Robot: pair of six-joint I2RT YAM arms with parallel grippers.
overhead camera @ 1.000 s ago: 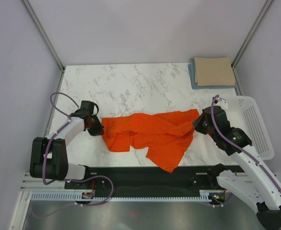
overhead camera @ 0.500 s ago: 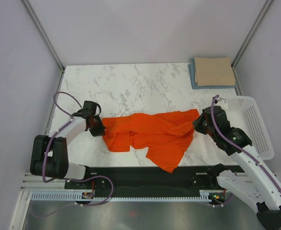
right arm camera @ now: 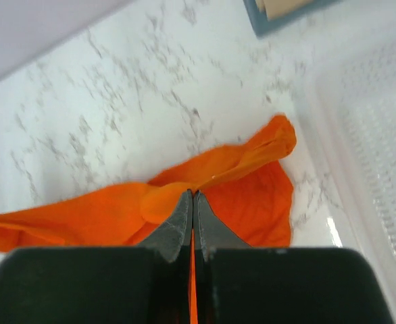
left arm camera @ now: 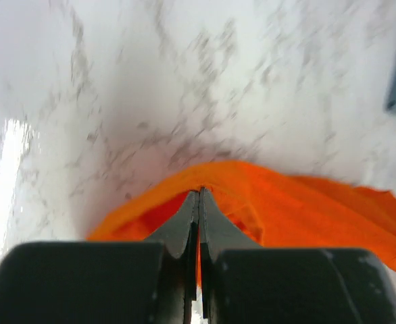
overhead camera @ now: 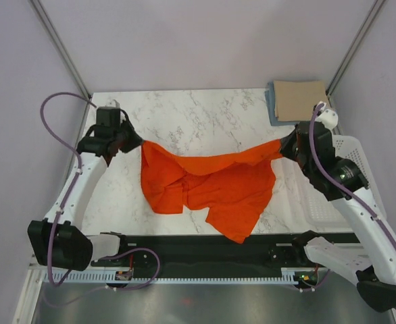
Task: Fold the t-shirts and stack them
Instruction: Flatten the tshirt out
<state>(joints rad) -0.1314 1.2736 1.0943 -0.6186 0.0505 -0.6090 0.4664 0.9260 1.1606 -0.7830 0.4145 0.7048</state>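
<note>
The bright orange t-shirt (overhead camera: pixel 215 185) hangs between both grippers above the marble table (overhead camera: pixel 184 118), its lower part crumpled and trailing toward the front edge. My left gripper (overhead camera: pixel 136 142) is shut on the shirt's left corner; the left wrist view shows cloth (left arm camera: pixel 306 209) pinched between the closed fingers (left arm camera: pixel 199 196). My right gripper (overhead camera: pixel 284 147) is shut on the right corner; the right wrist view shows the cloth (right arm camera: pixel 252 196) in the closed gripper (right arm camera: pixel 192 196). The tan-beige t-shirt (overhead camera: pixel 301 100) lies folded on the light blue t-shirt (overhead camera: pixel 272 108) at the back right.
A white perforated basket (overhead camera: pixel 360 169) stands at the right edge, partly under my right arm; it also shows in the right wrist view (right arm camera: pixel 374 135). Grey walls and frame posts bound the table. A black rail (overhead camera: pixel 205 246) runs along the front.
Both grippers have lifted and moved back and apart with the orange shirt's corners, its top edge still sagging between them. The left arm moved up and a little back at the table's left side.
</note>
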